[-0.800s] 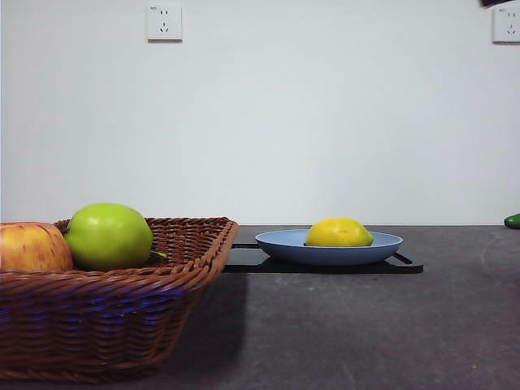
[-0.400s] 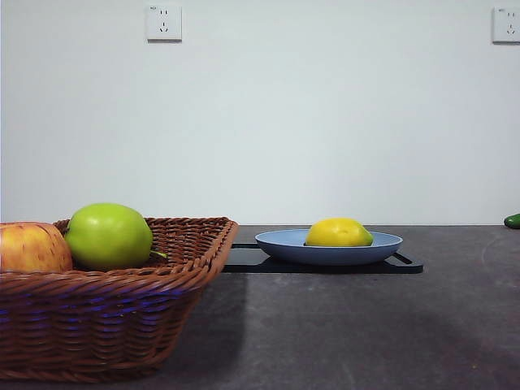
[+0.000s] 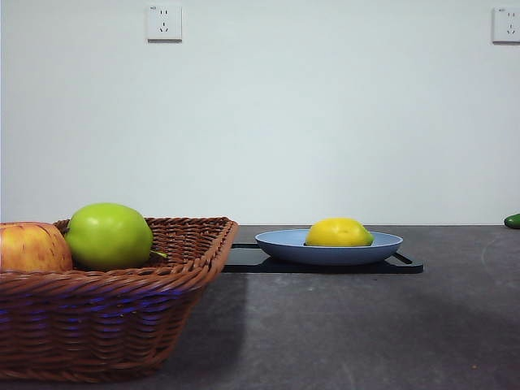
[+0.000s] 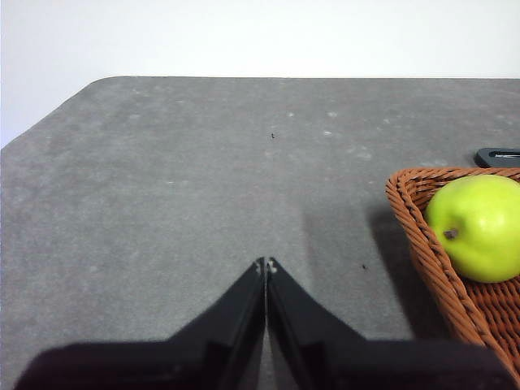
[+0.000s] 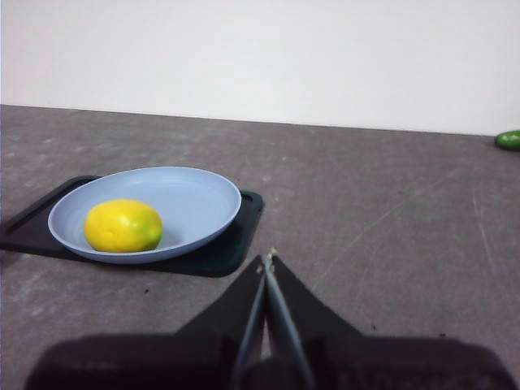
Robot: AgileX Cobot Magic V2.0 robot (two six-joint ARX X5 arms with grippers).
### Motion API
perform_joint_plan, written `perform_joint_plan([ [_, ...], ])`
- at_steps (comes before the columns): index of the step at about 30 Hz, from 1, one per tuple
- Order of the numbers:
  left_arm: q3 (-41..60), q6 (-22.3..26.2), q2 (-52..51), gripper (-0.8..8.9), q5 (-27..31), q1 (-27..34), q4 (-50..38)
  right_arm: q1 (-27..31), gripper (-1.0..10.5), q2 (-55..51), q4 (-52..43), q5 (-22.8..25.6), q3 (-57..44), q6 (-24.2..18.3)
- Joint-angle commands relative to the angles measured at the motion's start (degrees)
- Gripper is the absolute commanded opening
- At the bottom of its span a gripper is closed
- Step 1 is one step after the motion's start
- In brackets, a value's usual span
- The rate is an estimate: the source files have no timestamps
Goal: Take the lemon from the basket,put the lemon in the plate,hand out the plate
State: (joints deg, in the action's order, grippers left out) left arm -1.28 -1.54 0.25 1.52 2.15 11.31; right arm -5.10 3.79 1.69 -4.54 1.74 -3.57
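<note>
Lemon (image 3: 339,232) lying on its side inside the light-blue plate (image 3: 280,242), toward one side of the dish rather than dead centre, yellow with a faint green tinge at one end; seen too in the right wrist view (image 5: 123,225), resting on the plate's (image 5: 195,199) shallow floor. Plate sitting on a flat black tray (image 3: 244,261), tray edges and a handle slot showing past the rim on both sides. Tray flat on the dark grey desk (image 3: 366,325), just beside the far corner of the brown wicker basket (image 3: 106,325). In the basket, a round green apple (image 3: 109,236) against the near rim, touching or nearly touching a red-yellow apple (image 3: 31,248) cut off at the picture's edge; no lemon among them. Right gripper (image 5: 266,264) hanging over bare desk near the tray's corner, apart from plate and lemon, jaws pressed together with nothing between them. Left gripper (image 4: 266,266) over open desk beside the basket's (image 4: 422,252) braided rim, jaws likewise closed tip to tip and empty, green apple (image 4: 478,227) in sight at the side. Neither arm visible in the front view. Small green thing (image 3: 513,220) at the far edge of the desk, too little of it shown to identify. Two white wall sockets (image 3: 164,22) high on the pale wall behind.
</note>
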Motion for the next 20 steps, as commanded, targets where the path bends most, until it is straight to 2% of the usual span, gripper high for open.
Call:
perform_joint_plan([
  [1,0.6,0.2,-0.2,0.08,-0.1,0.2,-0.2,0.6,0.0,-1.0,-0.5,0.0,-1.2,1.9],
  [9,0.6,0.2,-0.2,0.08,-0.1,0.2,-0.2,0.7,0.0,-2.4,7.3,0.1,-1.3,6.7],
  [20,0.6,0.2,-0.2,0.08,-0.1,0.2,-0.2,0.7,0.0,-2.3,7.4,0.4,-1.3,6.6],
])
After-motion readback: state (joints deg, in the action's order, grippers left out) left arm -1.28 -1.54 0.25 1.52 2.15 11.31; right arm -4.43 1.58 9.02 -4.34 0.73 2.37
